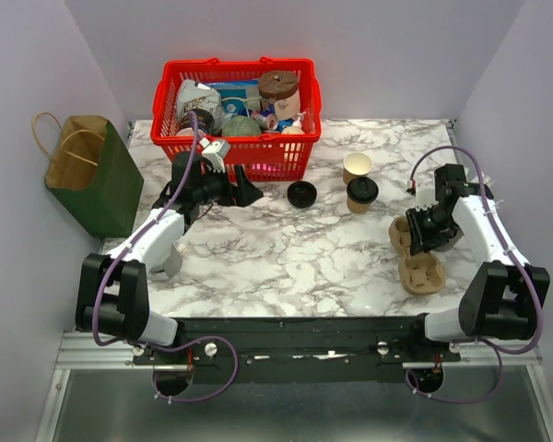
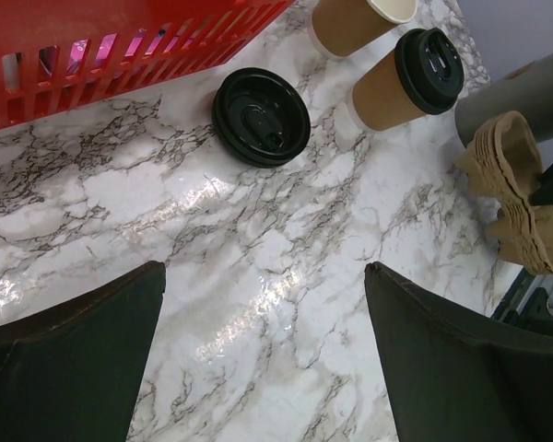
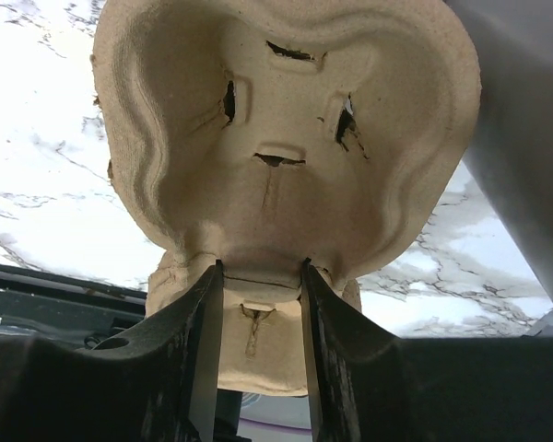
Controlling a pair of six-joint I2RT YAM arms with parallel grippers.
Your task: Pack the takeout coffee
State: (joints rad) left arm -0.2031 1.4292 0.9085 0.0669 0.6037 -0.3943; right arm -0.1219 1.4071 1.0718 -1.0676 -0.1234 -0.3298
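The takeout coffee, an open tan paper cup (image 1: pixel 357 167) with a white rim, stands right of the red basket (image 1: pixel 258 157); it also shows in the left wrist view (image 2: pixel 350 20). A second tan cup with a black lid (image 1: pixel 361 193) stands just in front of it (image 2: pixel 401 83). A loose black lid (image 1: pixel 301 193) lies to their left (image 2: pixel 260 115). My left gripper (image 1: pixel 249 191) is open and empty (image 2: pixel 263 276), in front of the basket, left of the loose lid. My right gripper (image 1: pixel 413 235) is shut on the middle ridge of the brown pulp carrier (image 3: pixel 286 138), which is tilted (image 1: pixel 422 273).
The red basket (image 2: pixel 120 46) at the back holds several items, among them a pale cup with a brown lid (image 1: pixel 278 89). A green and brown paper bag (image 1: pixel 92 170) stands off the table's left edge. The marble table (image 1: pixel 286 258) lies between the arms.
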